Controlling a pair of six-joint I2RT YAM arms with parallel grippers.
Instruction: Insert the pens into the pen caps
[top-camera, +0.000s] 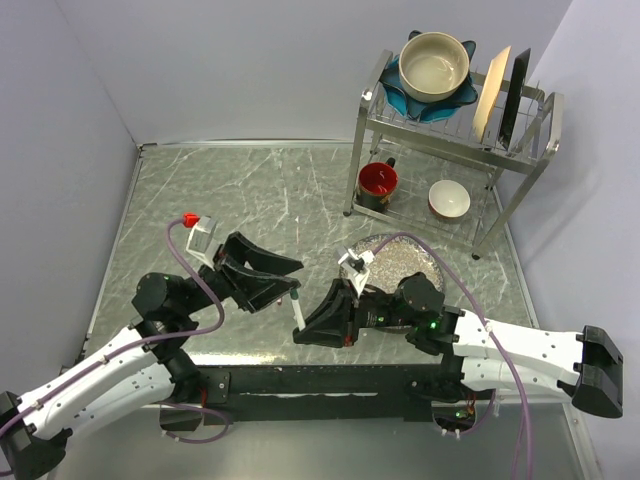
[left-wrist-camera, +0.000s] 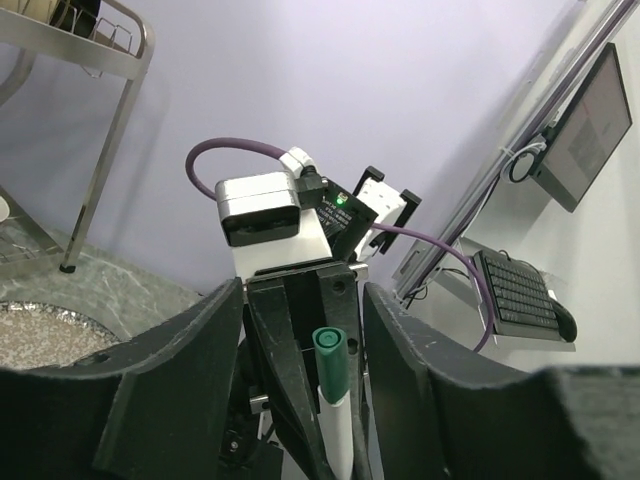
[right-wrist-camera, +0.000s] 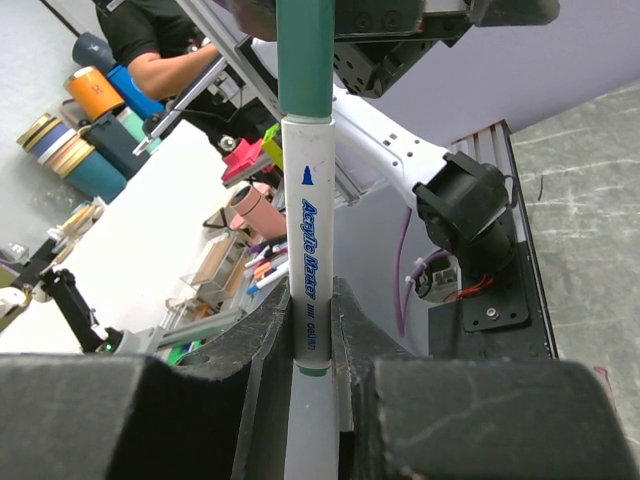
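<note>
My right gripper (top-camera: 301, 330) (right-wrist-camera: 312, 300) is shut on a white-barrelled pen (top-camera: 298, 318) (right-wrist-camera: 309, 250) marked "Acrylic Marker", held upright. A dark green pen cap (left-wrist-camera: 331, 352) (right-wrist-camera: 305, 60) sits on the pen's upper end. My left gripper (top-camera: 295, 278) (left-wrist-camera: 303, 310) stands open around the capped end. Its fingers (left-wrist-camera: 190, 350) flank the cap on both sides with clear gaps and do not touch it. In the right wrist view the left gripper's body (right-wrist-camera: 400, 25) looms just above the cap.
A glittery round dish (top-camera: 405, 258) lies just behind the right gripper. A metal dish rack (top-camera: 450, 130) stands at the back right with a bowl, upright plates, a red mug (top-camera: 378, 183) and a small bowl (top-camera: 449, 199).
</note>
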